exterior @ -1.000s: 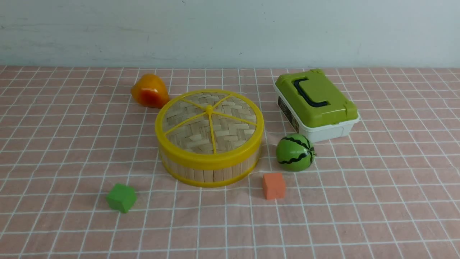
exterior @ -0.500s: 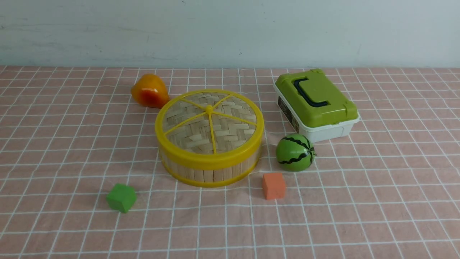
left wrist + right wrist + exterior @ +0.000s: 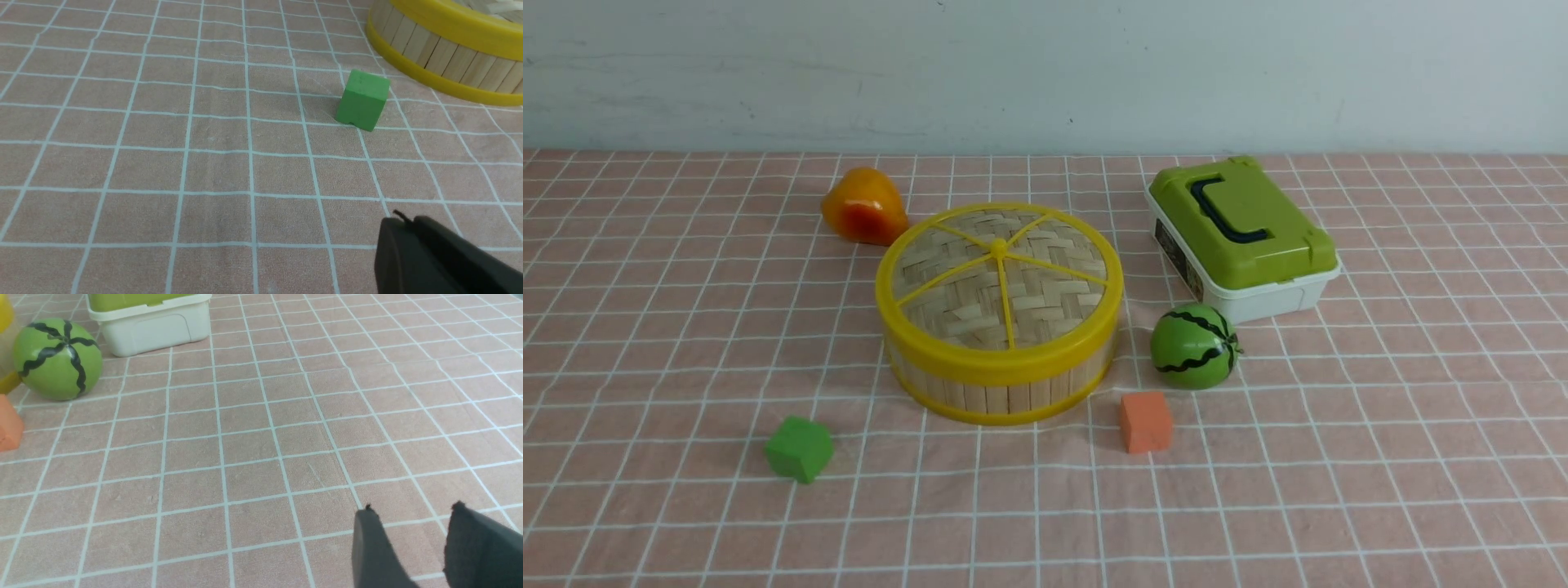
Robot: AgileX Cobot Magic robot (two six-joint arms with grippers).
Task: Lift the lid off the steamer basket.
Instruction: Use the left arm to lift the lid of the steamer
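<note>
The steamer basket [image 3: 1001, 394] stands in the middle of the checked cloth in the front view. The lid [image 3: 1000, 278] lies flat on it, woven bamboo with a yellow rim, yellow spokes and a small centre knob. Neither arm shows in the front view. In the left wrist view my left gripper [image 3: 404, 222] hangs over bare cloth with its fingers pressed together and nothing in them; part of the basket's wall [image 3: 445, 61] lies well beyond it. My right gripper [image 3: 412, 510] is open and empty over bare cloth, far from the basket.
A green cube [image 3: 799, 448] sits left of and nearer than the basket, an orange cube [image 3: 1145, 421] and a toy watermelon [image 3: 1193, 346] to its right. A white box with a green lid [image 3: 1241, 237] stands at the back right, an orange-yellow fruit [image 3: 863, 207] behind the basket's left.
</note>
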